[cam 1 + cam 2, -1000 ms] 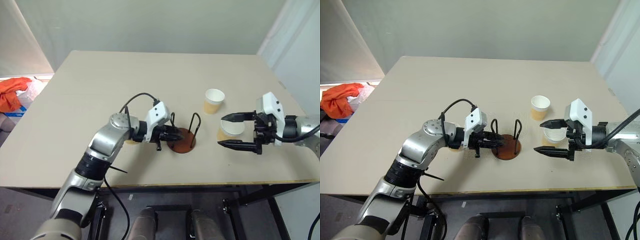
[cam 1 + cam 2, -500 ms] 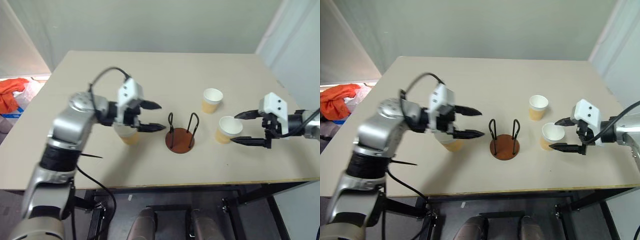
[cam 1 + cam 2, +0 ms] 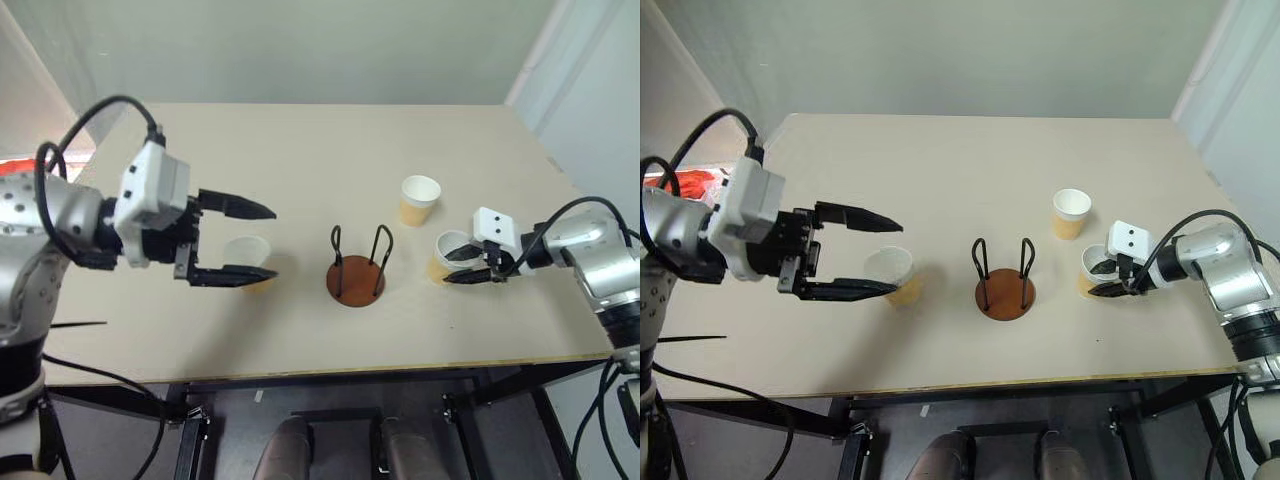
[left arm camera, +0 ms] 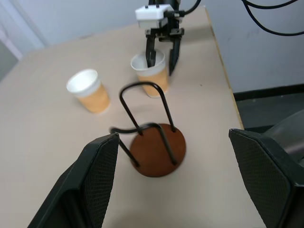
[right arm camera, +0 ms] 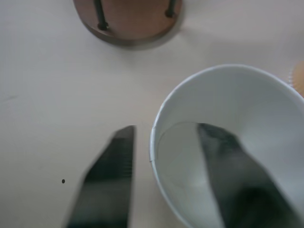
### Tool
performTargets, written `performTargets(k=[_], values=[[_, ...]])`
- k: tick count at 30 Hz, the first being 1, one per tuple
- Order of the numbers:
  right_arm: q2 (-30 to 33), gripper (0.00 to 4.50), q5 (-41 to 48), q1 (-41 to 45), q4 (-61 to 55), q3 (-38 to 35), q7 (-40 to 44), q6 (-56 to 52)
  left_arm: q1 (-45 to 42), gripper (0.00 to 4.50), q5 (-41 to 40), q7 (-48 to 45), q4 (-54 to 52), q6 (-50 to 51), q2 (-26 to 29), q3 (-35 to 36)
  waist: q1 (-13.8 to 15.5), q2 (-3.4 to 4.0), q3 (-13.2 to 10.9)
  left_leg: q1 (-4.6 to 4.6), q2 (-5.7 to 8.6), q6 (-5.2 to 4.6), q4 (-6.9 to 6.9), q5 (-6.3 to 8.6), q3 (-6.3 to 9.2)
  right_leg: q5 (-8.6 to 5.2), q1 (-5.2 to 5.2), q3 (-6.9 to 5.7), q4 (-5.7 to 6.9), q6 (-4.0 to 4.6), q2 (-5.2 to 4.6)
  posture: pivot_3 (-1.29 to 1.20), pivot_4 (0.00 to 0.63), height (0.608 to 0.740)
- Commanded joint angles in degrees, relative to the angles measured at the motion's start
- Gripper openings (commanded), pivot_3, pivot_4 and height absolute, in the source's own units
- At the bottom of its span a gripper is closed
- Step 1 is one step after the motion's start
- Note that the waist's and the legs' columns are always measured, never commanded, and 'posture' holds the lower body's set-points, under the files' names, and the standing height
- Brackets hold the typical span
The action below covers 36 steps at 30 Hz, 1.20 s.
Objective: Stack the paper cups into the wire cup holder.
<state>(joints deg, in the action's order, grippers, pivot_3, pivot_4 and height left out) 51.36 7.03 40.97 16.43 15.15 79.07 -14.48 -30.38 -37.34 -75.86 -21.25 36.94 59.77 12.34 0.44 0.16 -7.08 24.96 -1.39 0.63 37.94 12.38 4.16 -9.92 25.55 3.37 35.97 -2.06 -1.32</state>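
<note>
Right wrist view: the right gripper (image 5: 164,175) straddles the wall of a paper cup (image 5: 232,142), one finger inside, one outside, not yet pinched tight. That cup stands at three o'clock of the wire cup holder (image 3: 356,268); another cup (image 3: 419,199) at one o'clock. The left gripper (image 3: 232,240), fingers spread, hovers over a third cup (image 3: 248,260) at nine o'clock

A pale beige table (image 3: 300,150) stood before a grey-green wall (image 3: 970,50). Off its far left corner, low down, lay something orange-red (image 3: 680,180), possibly crumpled cloth. A white panel (image 3: 590,90) rose past its right edge.
</note>
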Motion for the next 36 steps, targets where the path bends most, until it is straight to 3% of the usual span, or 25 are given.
performTargets(k=[1, 3, 7, 12, 16, 21, 32, 36], values=[[0.48, 0.68, -0.67, 2.42, 0.97, -0.99, 2.24, 2.07, 0.33, 4.06, -1.85, 1.72, -2.39, 0.53, 1.6, 2.89, -0.05, 0.0, 0.0, 0.0, -0.02, 0.02, 0.0, 0.01, -0.02, 0.02, 0.02, 0.0, 0.0, 0.08, 0.0, 0.0, 0.15, 0.74], [0.43, 0.03, -0.32, 3.27, 1.32, -1.15, 3.95, 2.34, 0.55, 4.06, -1.93, 2.6, -2.26, 0.34, 1.84, 3.03, -0.06, 0.0, 0.0, -0.01, -0.06, 0.05, -0.01, 0.03, -0.02, 0.01, 0.03, -0.04, 0.0, 0.19, 0.01, 0.0, 0.15, 0.74], [0.97, 0.03, 0.16, 5.67, 1.31, -2.21, 6.94, 4.56, 1.17, 4.06, -3.49, 3.99, -3.22, 0.97, 2.3, 4.5, -0.23, 0.0, 0.0, -0.01, -0.22, 0.16, -0.03, 0.09, -0.1, 0.0, 0.12, -0.05, 0.02, 0.28, 0.04, 0.0, 0.15, 0.74], [-2.39, 0.03, 7.56, 21.5, 1.55, -4.04, 13.11, 4.1, 4.85, 4.06, -4.11, 5.0, -3.59, 1.49, 4.94, 9.48, -1.37, 0.3, -0.09, 0.04, -0.32, 0.25, -0.19, 0.11, -0.32, 0.01, 0.43, 0.03, 0.14, 0.47, 0.1, 0.0, 0.15, 0.74], [-5.3, 0.03, 18.51, 28.93, -3.98, 3.75, 13.43, 5.6, 7.96, 4.06, -4.22, 5.88, -3.68, 1.52, 5.89, 11.8, -1.61, 0.13, 0.02, -0.32, -0.42, 0.38, -0.9, 0.03, -0.31, -0.4, 0.45, -0.08, 0.23, 1.23, 0.2, 0.0, 0.15, 0.74], [-6.75, 0.03, 19.81, 30.58, -3.38, 14.91, 13.43, 11.97, 10.86, 4.06, -4.74, 5.91, -4.96, 1.61, 6.53, 13.95, -1.55, 0.09, 0.01, -0.56, -0.49, 0.67, -0.95, 0.22, -0.28, -0.94, 0.47, -0.1, 0.87, 1.8, 0.26, 0.0, 0.15, 0.74], [-7.5, 0.03, 20.94, 31.97, 1.51, 21.21, 13.43, 18.18, 15.97, 4.06, -7.02, 7.53, -7.81, 2.76, 7.35, 18.37, -1.48, 0.08, 0.01, -0.64, -0.49, 0.77, -0.92, 0.37, -0.25, -1.05, 0.48, -0.09, 0.99, 1.99, 0.22, 0.0, 0.15, 0.74], [-9.22, 0.92, 18.13, 32.72, 4.54, 21.37, 13.43, 19.37, 15.52, 4.06, -7.53, 8.21, -7.99, 2.67, 7.62, 17.87, -1.59, 0.08, 0.01, -0.71, -0.52, 0.79, -0.92, 0.36, -0.26, -1.04, 0.45, -0.08, 1.03, 2.0, 0.22, 0.0, 0.15, 0.74]])
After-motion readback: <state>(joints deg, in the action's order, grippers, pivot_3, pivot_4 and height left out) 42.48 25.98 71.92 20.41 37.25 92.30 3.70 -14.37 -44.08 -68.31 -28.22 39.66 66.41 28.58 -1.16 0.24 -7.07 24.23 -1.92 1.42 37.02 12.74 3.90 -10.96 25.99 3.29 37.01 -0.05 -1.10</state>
